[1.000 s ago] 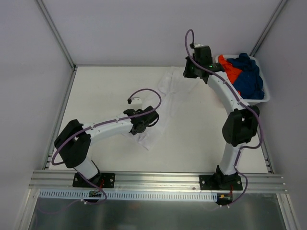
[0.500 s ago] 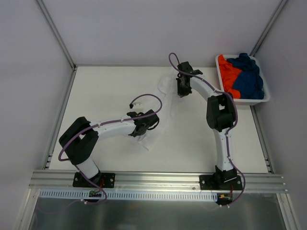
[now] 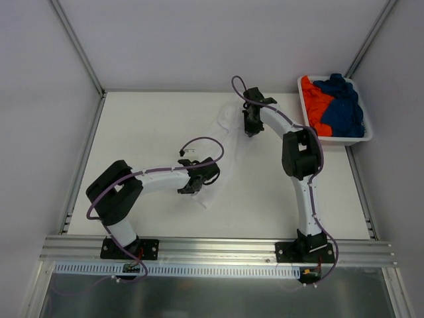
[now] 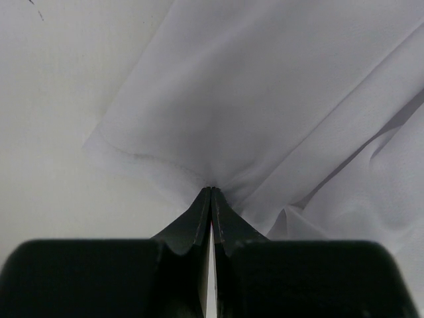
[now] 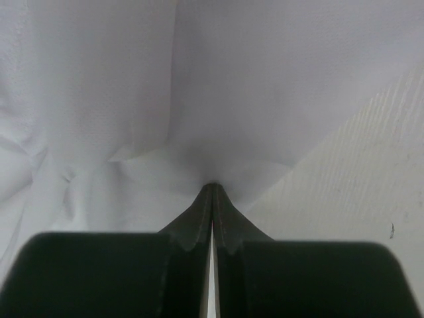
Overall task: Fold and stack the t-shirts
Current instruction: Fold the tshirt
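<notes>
White cloth pinched at two spots! Spread across the table (image 3: 146, 132), left of the basket (image 3: 363, 140) and apart from it: white shirt (image 3: 232, 146), rumpled, running in a long slant away from the basket toward the near edge.

Right gripper (image 3: 250, 129) down on the shirt end nearer the basket. Jaws clenched tight, pressed flat together, with a pucker of white fabric gathered right at the tips in the right wrist view. Bare table showing to one side of that pinch, soft folds of cloth to the other.

Left gripper (image 3: 189, 187) at the shirt end farthest from the basket. Clamped too, fingertips (image 4: 202, 212) squeezed together, cloth drawn into a point between them and fanning out in creases beyond. Cloth edge visible just off the tips, plain table past it.

Inside the basket, untouched: orange shirt (image 3: 313, 99) on the side nearer the white one, blue shirt (image 3: 343, 106) heaped on the far side. Both crumpled, touching each other. Both arms bent low over the table, the right one's elbow just beside the basket.
</notes>
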